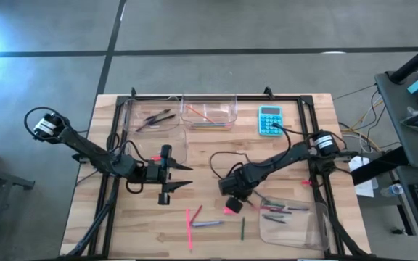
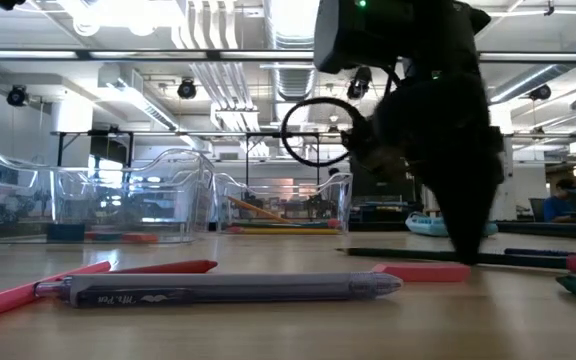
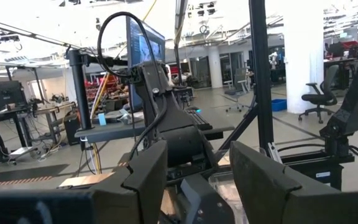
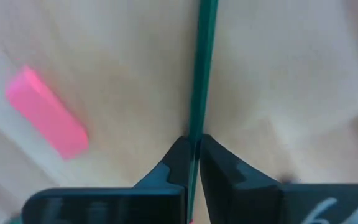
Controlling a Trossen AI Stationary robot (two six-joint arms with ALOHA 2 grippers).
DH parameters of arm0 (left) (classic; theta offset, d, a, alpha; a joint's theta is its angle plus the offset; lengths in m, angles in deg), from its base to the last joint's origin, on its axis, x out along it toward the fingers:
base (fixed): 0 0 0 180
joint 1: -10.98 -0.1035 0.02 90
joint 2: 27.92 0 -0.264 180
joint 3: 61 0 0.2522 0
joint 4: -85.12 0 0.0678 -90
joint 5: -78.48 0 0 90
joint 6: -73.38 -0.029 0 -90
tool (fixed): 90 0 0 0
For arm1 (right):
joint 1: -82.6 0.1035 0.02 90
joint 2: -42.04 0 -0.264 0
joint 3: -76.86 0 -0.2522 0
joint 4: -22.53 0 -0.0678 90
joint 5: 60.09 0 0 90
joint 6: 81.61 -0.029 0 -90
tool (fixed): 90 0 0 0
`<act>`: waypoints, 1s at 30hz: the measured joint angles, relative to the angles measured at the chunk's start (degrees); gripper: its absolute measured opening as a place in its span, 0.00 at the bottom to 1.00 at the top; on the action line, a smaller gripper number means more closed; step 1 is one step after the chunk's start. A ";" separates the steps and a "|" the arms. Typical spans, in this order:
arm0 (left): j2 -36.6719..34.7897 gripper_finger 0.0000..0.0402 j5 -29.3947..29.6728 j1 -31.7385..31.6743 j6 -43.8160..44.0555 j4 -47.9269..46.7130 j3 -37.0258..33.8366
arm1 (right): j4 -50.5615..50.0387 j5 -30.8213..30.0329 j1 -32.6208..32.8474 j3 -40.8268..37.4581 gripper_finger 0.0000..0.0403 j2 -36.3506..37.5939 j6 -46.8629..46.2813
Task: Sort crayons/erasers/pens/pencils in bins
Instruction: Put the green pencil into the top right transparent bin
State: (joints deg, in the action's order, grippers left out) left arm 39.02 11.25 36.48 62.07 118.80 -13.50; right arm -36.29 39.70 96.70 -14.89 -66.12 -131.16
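Grey pen (image 2: 218, 289) lying nearest on the wooden counter (image 1: 216, 243), right gripper (image 4: 193, 152) down with fingers pinched on a thin green stick (image 4: 202, 62), pink eraser (image 4: 47, 121) just beside, left gripper (image 1: 174, 177) hovering with fingers apart, clear bins (image 1: 209, 110) along the far edge

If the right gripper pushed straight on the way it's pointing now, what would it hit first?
The right gripper points down at the table, shut on a thin green stick. Straight on, it would probably just press the stick into the wood. The pink eraser lies off to one side, out of that line.
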 joint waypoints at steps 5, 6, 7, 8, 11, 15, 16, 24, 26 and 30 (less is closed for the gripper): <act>0.00 0.40 0.00 0.02 0.00 0.01 0.00 | 8.12 -5.00 -0.46 -0.05 0.03 2.07 0.12; 0.00 0.40 0.00 0.02 0.02 0.00 0.00 | 9.74 -4.65 -0.41 -0.05 0.03 2.60 0.13; 0.00 0.40 0.00 0.02 0.02 0.00 0.00 | 11.02 -4.28 -0.36 -0.03 0.03 3.03 0.32; 0.00 0.40 -0.01 0.02 0.02 0.02 0.00 | 11.76 -4.16 -0.32 -0.01 0.03 3.46 0.70; -0.01 0.40 0.00 0.02 0.05 0.02 0.00 | 12.38 -6.57 -0.68 -0.01 0.03 4.46 2.34; -0.19 0.40 0.00 0.10 0.48 0.04 0.08 | 14.18 -12.00 -2.03 -0.01 0.03 6.70 6.98; -0.20 0.40 -0.01 0.13 0.50 0.04 0.22 | 14.54 -13.45 -2.61 -0.01 0.03 7.66 8.62; -0.22 0.40 -0.03 0.13 0.53 0.07 0.37 | 14.78 -25.09 -13.99 4.47 0.03 14.16 32.78; -0.05 0.40 -0.03 0.13 0.53 0.17 0.37 | 15.60 -25.27 -18.59 6.34 0.03 14.41 38.82; 0.00 0.40 -0.02 0.15 0.50 0.07 0.37 | 17.26 -25.29 -26.94 10.99 0.03 13.48 47.35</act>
State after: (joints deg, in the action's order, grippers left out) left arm 39.02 11.22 36.63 62.57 118.87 -13.13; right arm -19.03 14.40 69.76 -3.91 -52.64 -83.81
